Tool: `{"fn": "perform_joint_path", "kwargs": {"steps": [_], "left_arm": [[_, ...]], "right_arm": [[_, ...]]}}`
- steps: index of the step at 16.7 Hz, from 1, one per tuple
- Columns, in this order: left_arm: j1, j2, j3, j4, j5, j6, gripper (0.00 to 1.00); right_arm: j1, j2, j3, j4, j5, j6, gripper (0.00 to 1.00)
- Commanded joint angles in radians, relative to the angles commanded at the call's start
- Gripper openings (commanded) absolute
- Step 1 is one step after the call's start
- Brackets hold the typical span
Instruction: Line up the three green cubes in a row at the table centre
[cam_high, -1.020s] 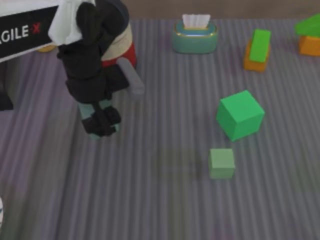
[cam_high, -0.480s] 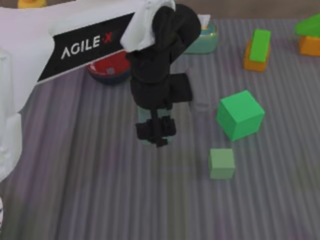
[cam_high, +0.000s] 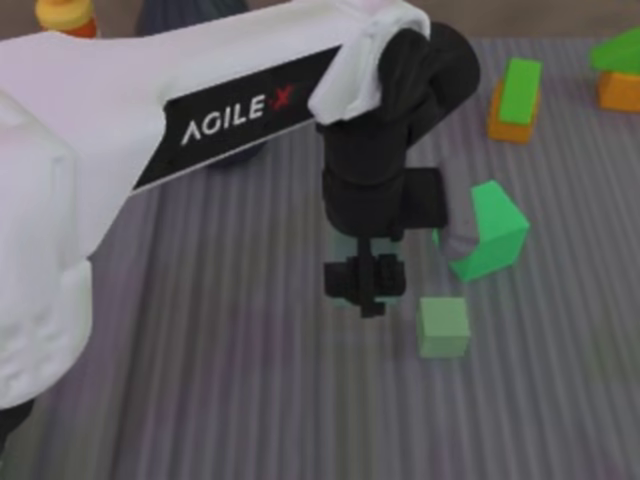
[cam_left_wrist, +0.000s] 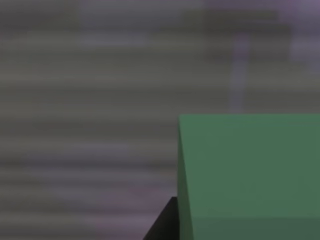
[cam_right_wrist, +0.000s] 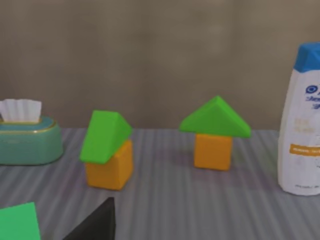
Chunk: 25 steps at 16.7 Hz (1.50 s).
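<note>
The left gripper (cam_high: 366, 288) hangs over the table (cam_high: 220, 380), its fingers pinched on the dull teal-green cube (cam_left_wrist: 250, 175), which peeks out just behind them and fills the lower right corner of the left wrist view. The pale green cube (cam_high: 444, 326) sits just to its right, the bright green cube (cam_high: 490, 230) beyond that. All three look like light, rigid, smooth-faced blocks, best held across two opposite flat sides. The right gripper isn't in sight in the top view, but a dark finger of it shows at the bottom of the right wrist view.
</note>
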Motion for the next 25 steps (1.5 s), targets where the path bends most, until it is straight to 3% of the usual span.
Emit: {"fn": "perform_joint_path", "kwargs": {"steps": [8,13,25], "left_arm": [[-0.005,0.059,-0.153,0.212,0.001,-0.004,0.00],[-0.007,0.068,-0.173,0.237,0.001,-0.003,0.00],[-0.007,0.068,-0.173,0.237,0.001,-0.003,0.90]], "right_arm": [[0.000,0.000,0.000,0.000,0.000,0.000,1.00],[0.000,0.000,0.000,0.000,0.000,0.000,1.00],[0.000,0.000,0.000,0.000,0.000,0.000,1.00]]}}
